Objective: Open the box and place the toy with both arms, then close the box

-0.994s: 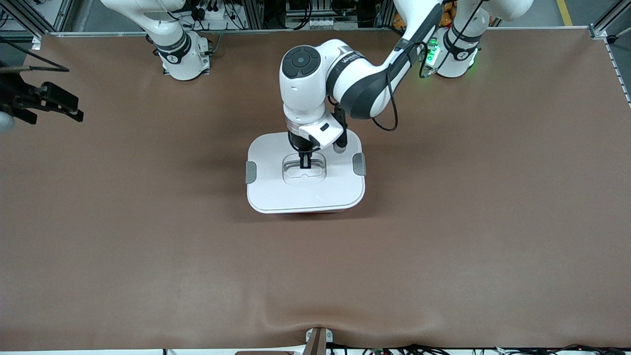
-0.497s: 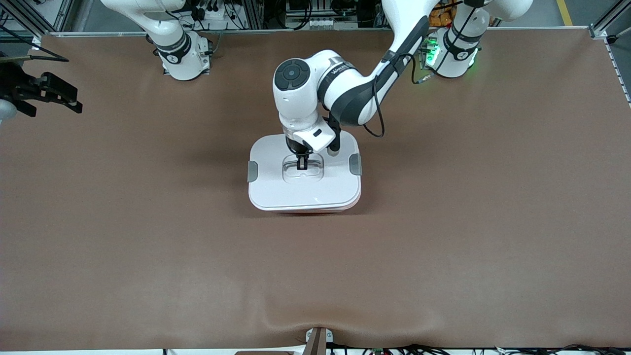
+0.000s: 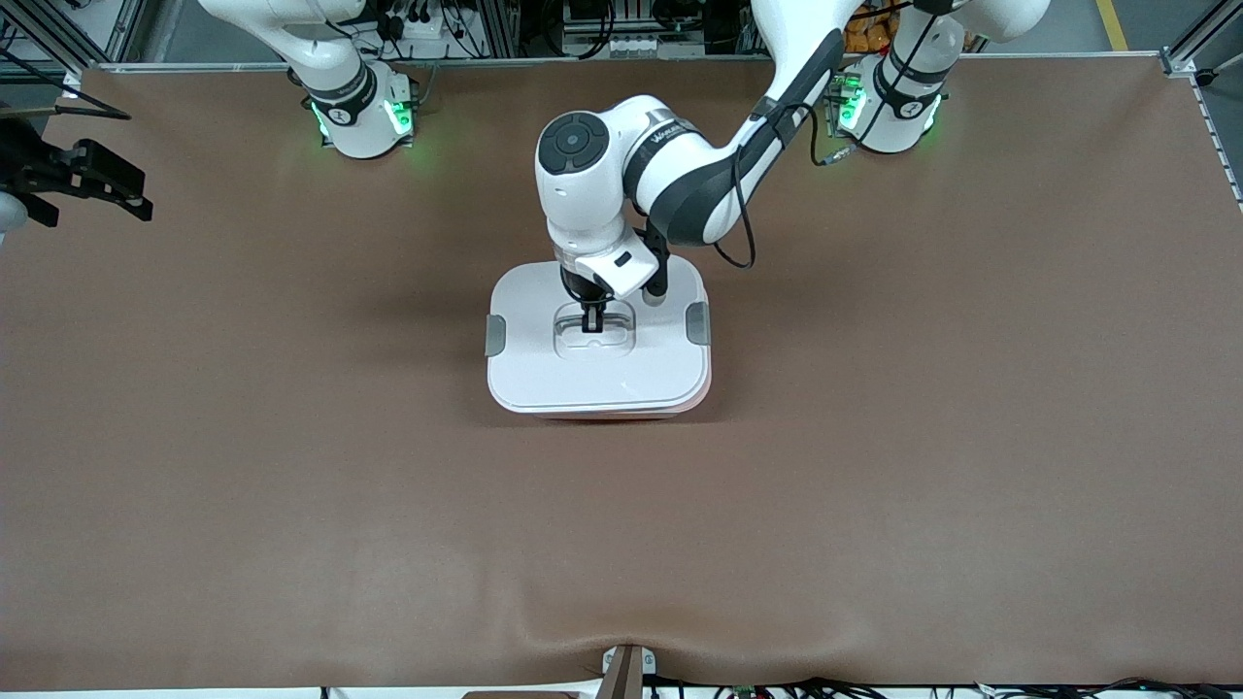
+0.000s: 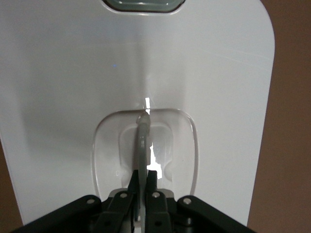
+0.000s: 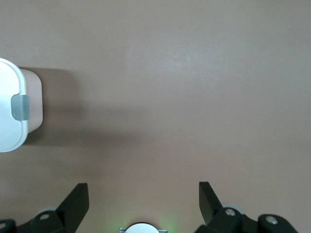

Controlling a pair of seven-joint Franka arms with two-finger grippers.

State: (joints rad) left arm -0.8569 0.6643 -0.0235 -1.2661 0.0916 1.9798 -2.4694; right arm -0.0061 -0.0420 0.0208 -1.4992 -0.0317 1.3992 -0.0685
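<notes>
- Box [image 3: 597, 388]: pink tub w/ white lid [image 3: 544, 364] on it, at mid-table on the brown mat [image 3: 874, 437]. A thin pink strip of the tub wall shows under the lid edge nearest the front camera and toward the left arm's end.
- Lid: grey side clips [image 3: 495, 336], one at each short end; recessed handle [image 3: 593, 328] at its centre.
- Left gripper [image 3: 591, 321]: reaches straight down into the handle recess; fingers [image 4: 151, 187] pinched together on the thin grey handle bar [image 4: 141, 145], per left wrist view.
- Left arm [image 3: 680, 175]: comes in from its green-lit base [image 3: 889, 112], wrist directly over the lid.
- Right gripper [image 3: 92, 180]: up in the air over the mat's edge at the right arm's end, well apart from the box; fingers [image 5: 75, 204] spread wide w/ nothing between them. Right arm waits.
- Right wrist view: lid corner [image 5: 9, 111], one clip [image 5: 20, 107] and pink tub wall [image 5: 34, 104] show at the frame edge.
- Toy: not visible in any view.
</notes>
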